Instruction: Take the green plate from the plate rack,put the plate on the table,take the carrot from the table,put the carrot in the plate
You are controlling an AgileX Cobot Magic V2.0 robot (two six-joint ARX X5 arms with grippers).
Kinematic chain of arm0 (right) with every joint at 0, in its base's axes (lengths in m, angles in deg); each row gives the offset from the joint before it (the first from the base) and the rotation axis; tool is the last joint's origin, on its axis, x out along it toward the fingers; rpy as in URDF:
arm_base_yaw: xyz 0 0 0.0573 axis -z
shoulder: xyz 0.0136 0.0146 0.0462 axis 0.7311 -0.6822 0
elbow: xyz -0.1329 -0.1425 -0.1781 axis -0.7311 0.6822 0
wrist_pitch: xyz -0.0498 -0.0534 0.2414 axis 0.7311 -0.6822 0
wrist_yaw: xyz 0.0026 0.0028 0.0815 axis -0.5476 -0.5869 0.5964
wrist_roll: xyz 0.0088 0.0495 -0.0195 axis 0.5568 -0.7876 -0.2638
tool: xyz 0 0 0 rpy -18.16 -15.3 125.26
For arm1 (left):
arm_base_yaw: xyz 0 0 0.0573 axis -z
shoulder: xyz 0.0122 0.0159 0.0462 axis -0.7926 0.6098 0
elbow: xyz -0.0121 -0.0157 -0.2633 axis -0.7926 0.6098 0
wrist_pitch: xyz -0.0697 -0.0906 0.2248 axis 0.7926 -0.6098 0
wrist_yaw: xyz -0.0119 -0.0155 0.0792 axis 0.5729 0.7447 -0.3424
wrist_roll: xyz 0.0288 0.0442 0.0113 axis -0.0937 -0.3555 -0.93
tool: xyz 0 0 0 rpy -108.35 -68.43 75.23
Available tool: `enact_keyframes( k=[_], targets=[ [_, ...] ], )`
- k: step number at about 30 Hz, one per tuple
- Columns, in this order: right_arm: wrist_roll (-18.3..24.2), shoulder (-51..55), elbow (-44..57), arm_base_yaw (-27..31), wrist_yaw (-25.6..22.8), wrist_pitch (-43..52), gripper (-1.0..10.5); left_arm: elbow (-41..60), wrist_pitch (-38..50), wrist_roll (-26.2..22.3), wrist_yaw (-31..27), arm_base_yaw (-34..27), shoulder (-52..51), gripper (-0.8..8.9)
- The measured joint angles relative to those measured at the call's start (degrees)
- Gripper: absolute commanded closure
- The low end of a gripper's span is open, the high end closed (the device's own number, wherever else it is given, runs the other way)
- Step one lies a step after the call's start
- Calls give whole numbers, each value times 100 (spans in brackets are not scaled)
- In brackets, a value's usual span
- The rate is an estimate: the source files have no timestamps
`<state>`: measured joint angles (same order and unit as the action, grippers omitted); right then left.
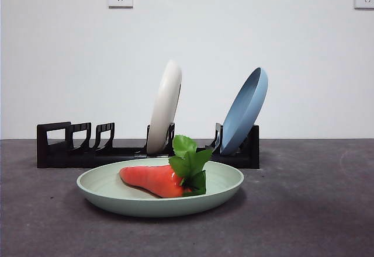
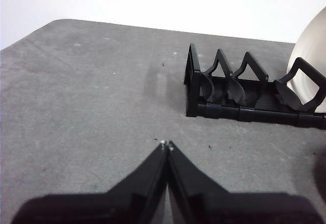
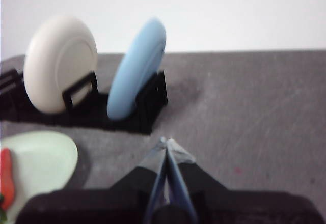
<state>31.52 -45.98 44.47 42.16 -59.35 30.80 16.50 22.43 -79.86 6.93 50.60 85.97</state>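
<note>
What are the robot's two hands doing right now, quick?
Left gripper: closed, holding nothing.
Right gripper: closed, holding nothing.

- Left gripper (image 2: 166, 144): two matte black jaws, wedge-shaped, each narrowing to a tip with a small pale dot.
- Right gripper (image 3: 165, 142): black jaws wrapped in clear glossy tape with a bluish sheen along the edges.

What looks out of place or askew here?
Nothing stands out. The carrot lies inside the green plate, which sits flat on the table. The cream plate and the blue plate lean in the plate rack.
</note>
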Motion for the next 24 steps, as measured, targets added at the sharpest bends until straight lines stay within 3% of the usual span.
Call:
enact_keyframes(
  k=[6, 24],
  targets=[
    [-216, 295, 501, 0, 7, -22, 946, 0, 0, 0, 2, 0, 0, 814],
    [-415, 330, 509, -4, 11, -37, 946, 0, 0, 0, 0, 0, 0, 814]
  ],
)
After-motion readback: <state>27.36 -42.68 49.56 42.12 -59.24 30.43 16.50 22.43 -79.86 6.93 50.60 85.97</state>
